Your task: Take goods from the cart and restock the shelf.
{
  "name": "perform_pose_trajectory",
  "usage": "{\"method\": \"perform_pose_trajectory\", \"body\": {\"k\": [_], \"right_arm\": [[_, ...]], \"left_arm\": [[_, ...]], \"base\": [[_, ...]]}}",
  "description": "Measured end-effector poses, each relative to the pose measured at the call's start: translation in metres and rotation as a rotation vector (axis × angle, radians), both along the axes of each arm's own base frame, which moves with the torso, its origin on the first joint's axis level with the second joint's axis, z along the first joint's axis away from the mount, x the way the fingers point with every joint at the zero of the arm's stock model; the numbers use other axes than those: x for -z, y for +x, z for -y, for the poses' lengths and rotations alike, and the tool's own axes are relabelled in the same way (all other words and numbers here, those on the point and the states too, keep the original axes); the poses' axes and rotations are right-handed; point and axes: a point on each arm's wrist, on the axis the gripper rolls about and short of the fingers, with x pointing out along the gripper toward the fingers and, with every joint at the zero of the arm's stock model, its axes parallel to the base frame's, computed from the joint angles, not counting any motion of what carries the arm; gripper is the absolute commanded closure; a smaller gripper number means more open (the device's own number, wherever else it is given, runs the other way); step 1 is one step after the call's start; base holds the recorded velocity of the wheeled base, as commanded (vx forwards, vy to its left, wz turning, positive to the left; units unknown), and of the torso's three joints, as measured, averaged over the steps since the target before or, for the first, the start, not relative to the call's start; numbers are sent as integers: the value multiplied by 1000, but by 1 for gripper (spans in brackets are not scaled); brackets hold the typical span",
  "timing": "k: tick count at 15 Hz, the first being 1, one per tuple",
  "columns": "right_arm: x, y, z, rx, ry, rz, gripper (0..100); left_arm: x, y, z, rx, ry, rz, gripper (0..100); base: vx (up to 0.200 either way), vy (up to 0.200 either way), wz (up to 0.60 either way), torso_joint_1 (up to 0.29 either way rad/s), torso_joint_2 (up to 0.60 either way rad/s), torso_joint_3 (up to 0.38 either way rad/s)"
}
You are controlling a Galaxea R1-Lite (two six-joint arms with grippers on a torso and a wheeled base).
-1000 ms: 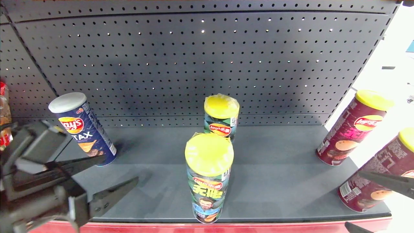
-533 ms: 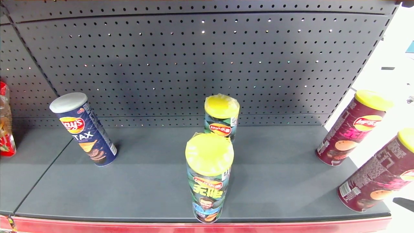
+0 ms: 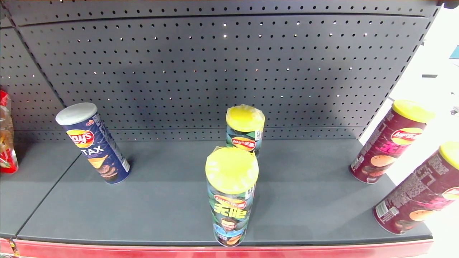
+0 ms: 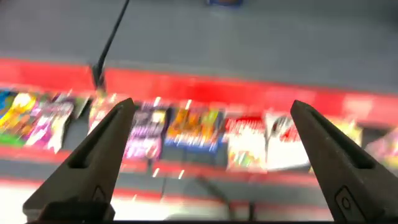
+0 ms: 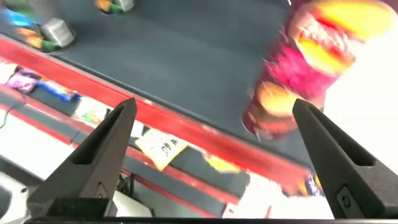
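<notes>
Progress check: you've got five chip cans standing on the shelf point(image 3: 172, 204). A blue can point(image 3: 94, 152) with a grey lid is at the left. In the middle, a front green can point(image 3: 230, 204) sits at the lip with a rear green can point(image 3: 245, 132) just behind it. A rear maroon can point(image 3: 389, 143) and a front maroon can point(image 3: 412, 197) are at the right end. Wide bare deck lies between the blue can and the green pair, and again between the green pair and the maroon pair. A red snack bag point(image 3: 5, 150) sits in the neighbouring bay at far left. I'd call it partly stocked — those gaps want filling, so your next move is probably back to the cart for another item.

Your left gripper point(image 4: 211, 106) is spread wide with nothing between its fingers. It hangs off the shelf's red front edge point(image 4: 205, 87), facing the snack packets point(image 4: 186, 127) on the tier below. Your right gripper point(image 5: 214, 102) is just as wide and empty, off the shelf front and near a maroon can, likely the front one.

Versus a second ago, both arms have backed off. Then the left gripper hung over the deck's front-left corner by the blue can, and the right one's fingers were spread at the front maroon can. None of the cans has shifted.
</notes>
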Motion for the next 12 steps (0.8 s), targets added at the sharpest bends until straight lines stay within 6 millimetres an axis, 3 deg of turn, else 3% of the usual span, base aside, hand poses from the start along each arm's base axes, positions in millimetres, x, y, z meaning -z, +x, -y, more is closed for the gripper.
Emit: {"method": "perform_pose_trajectory", "body": {"k": [2, 6, 10, 12], "right_arm": [[2, -5, 3, 106, 27, -6, 0], [15, -20, 6, 348, 51, 20, 0], [56, -41, 5, 384, 40, 122, 0], [65, -44, 3, 318, 55, 140, 0]], "left_arm": [[3, 8, 1, 32, -16, 114, 0], [14, 13, 1, 31, -5, 114, 0], [17, 14, 1, 38, 22, 108, 0], [17, 14, 2, 46, 45, 108, 0]], "base": [[0, 0, 0, 0, 0, 0], [0, 0, 0, 0, 0, 0], [0, 0, 0, 0, 0, 0], [-200, 0, 0, 2, 0, 0]]}}
